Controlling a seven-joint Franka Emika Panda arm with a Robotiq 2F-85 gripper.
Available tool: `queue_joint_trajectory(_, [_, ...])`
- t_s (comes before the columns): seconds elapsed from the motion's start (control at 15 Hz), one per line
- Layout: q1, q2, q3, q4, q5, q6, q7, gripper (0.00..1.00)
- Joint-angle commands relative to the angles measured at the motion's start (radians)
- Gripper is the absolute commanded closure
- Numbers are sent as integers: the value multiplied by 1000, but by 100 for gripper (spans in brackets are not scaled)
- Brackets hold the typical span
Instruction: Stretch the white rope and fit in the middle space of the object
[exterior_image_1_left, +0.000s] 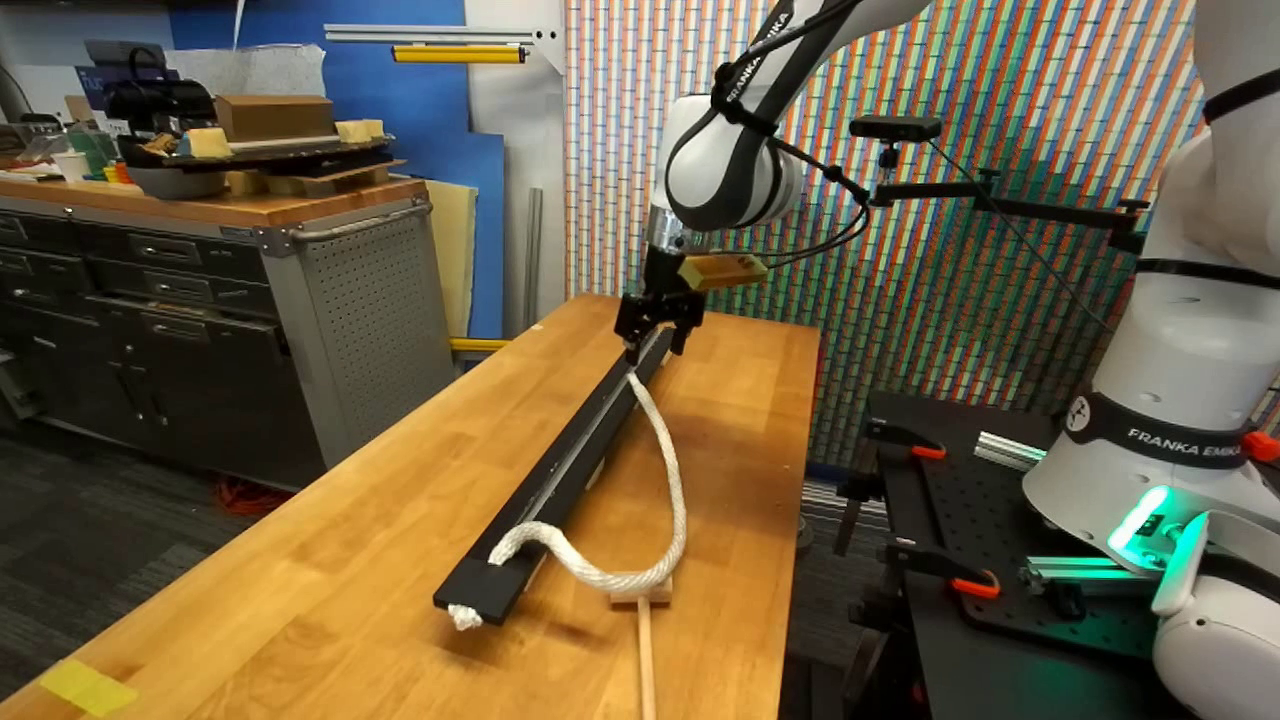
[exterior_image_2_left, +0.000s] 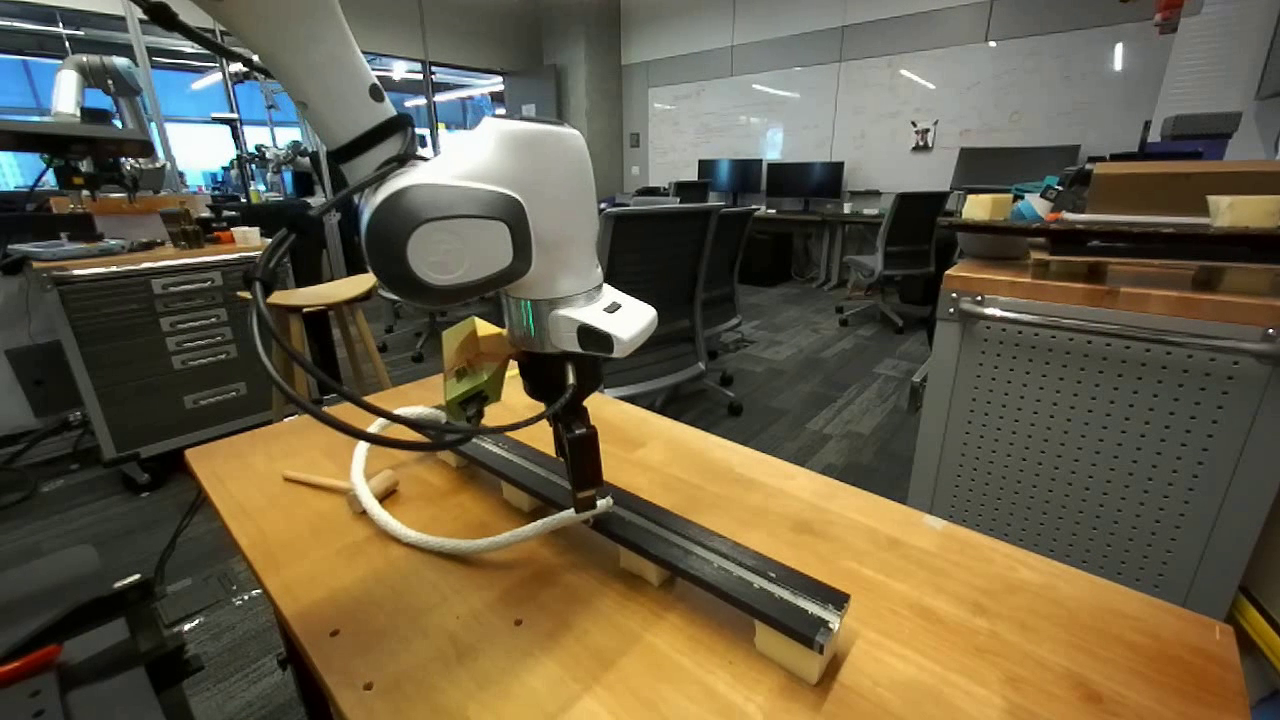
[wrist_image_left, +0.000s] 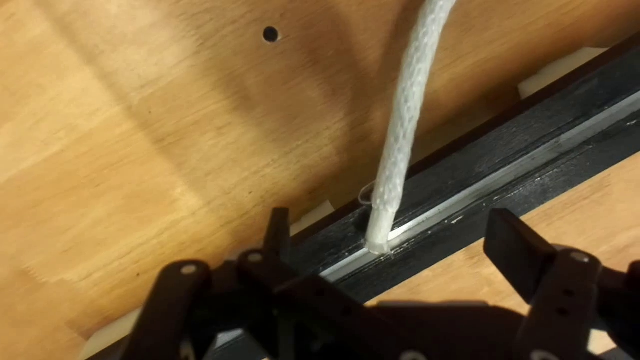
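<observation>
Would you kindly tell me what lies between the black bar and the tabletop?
Several pale blocks lie between the black bar and the tabletop, spaced along the bar and holding it up; an exterior view shows this best.

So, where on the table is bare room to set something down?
Bare tabletop lies between the black bar and the edge away from the robot base, with yellow tape at one corner. Another patch, with holes, lies between bar, white rope and the base-side edge. Crowded: the rope's loop by the mallet, and the bar under the gripper.
</observation>
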Motion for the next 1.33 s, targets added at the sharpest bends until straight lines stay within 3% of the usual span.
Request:
queue_joint_trajectory(0.0, [-25,68,37,73,63,-26,-58,0])
queue_joint_trajectory(0.67, [-23,206,58,193,72,-62,-63,0])
queue_joint_trajectory(0.73, [-23,216,59,203,72,-66,-62,25])
queue_joint_trajectory(0.87, [-19,232,58,223,69,-69,-57,32])
queue_joint_trajectory(1.27, [-12,213,48,224,65,-91,-53,76])
